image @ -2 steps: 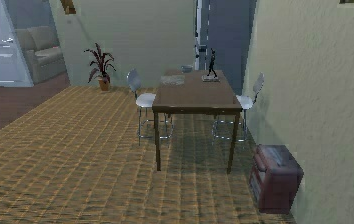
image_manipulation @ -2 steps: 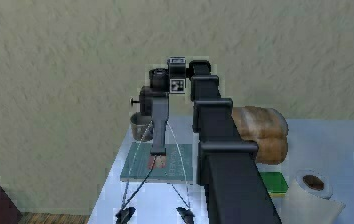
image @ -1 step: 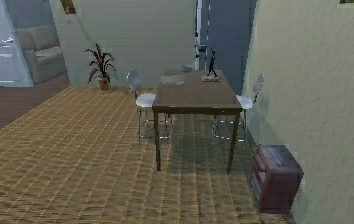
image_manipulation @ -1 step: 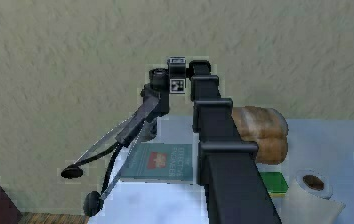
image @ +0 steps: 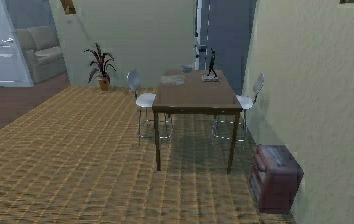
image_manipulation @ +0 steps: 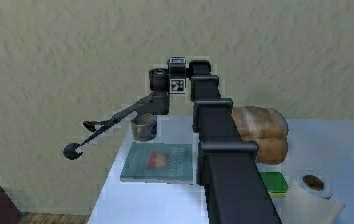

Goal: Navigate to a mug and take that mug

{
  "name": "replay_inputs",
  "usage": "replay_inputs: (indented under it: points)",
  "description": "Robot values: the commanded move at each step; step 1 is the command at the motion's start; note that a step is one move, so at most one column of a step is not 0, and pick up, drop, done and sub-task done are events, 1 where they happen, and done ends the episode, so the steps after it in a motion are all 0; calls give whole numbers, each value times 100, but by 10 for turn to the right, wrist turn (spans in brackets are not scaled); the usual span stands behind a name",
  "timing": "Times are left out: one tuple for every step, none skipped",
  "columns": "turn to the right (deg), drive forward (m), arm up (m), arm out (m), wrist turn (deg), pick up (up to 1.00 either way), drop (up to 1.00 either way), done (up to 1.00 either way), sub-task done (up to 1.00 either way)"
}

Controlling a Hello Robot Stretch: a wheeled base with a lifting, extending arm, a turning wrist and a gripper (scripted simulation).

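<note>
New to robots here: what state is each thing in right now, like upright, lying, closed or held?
end effector: open, holding nothing.
grey cup: upright on the table.
book: closed, lying flat.
bread loaf: whole, lying on the table.
paper roll: standing on end.
potted plant: upright on the floor.

Dark sq. arm [image_manipulation: 225,160], thin-fingered blk gripper [image_manipulation: 81,139]
</note>
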Motion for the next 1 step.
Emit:
replay_inputs:
  points:
    - [0,0,0,0,450,0,0,0,0]
